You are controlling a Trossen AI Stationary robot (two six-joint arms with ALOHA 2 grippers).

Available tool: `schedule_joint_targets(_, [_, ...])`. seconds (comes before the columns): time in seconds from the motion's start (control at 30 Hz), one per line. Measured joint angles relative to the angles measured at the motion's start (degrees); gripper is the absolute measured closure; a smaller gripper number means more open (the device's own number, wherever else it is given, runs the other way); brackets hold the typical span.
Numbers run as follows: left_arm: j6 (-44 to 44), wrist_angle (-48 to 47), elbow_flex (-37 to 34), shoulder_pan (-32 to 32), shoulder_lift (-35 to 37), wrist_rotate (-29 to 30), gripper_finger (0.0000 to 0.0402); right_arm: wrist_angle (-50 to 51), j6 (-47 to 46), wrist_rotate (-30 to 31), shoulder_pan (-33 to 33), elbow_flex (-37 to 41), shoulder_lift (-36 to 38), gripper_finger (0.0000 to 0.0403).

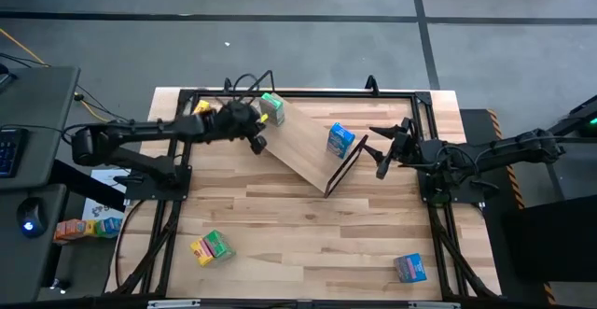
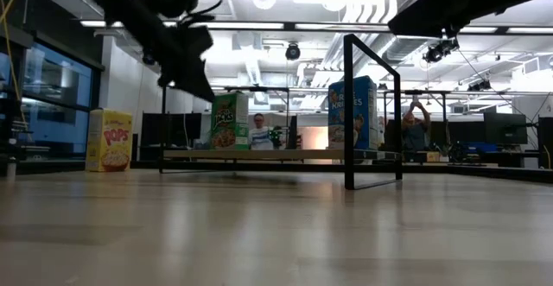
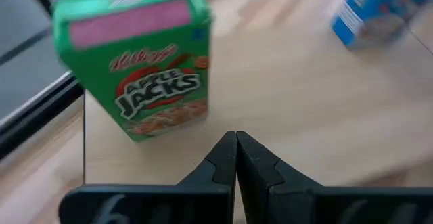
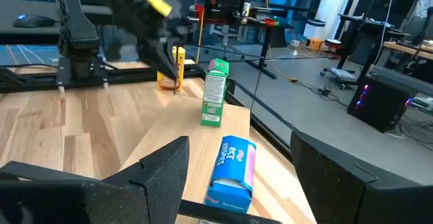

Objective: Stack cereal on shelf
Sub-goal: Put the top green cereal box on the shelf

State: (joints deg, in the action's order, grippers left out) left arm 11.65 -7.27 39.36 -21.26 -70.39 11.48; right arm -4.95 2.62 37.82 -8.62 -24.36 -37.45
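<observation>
Wood table (image 1: 308, 244), black frame rails along edges. Tilted shelf (image 1: 303, 146) near far edge. Left tool (image 1: 258, 144) fingers pressed together, empty, just beside upright green Apple Jacks box (image 1: 272, 106) on shelf. Right tool (image 1: 381, 150) spread wide, empty, at shelf's right end near blue Rice Krispies box (image 1: 340, 140). Green-yellow pair (image 1: 211, 247) and second blue box (image 1: 409, 268) on open near table.

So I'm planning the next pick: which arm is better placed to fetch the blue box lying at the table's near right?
Probably the right: its gripper is open and empty on that side, nearer the blue box. The left gripper is shut beside the green box.
</observation>
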Motion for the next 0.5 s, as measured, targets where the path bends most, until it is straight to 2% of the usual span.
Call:
schedule_joint_targets(0.1, [3.8, 11.0, -5.5, 1.4, -0.8, 4.5, 0.0401, 0.0, 0.4, 0.0, 0.0, 0.0, 0.0, 0.0153])
schedule_joint_targets(0.17, [2.8, 15.3, -7.0, 3.0, -1.5, 8.7, 0.0401, -0.1, 0.4, 0.0, 0.0, 0.0, 0.0, 0.0153])
schedule_joint_targets(0.37, [-22.7, 17.5, -7.0, 10.6, -4.5, 21.4, 0.0401, -0.1, 0.4, 0.1, 0.0, 0.0, 0.0, 0.0153])
schedule_joint_targets(0.5, [-41.0, 15.7, -6.9, 13.8, -6.6, 25.9, 0.0401, -0.2, 0.4, 0.1, 0.0, 0.0, 0.0, 0.0153])
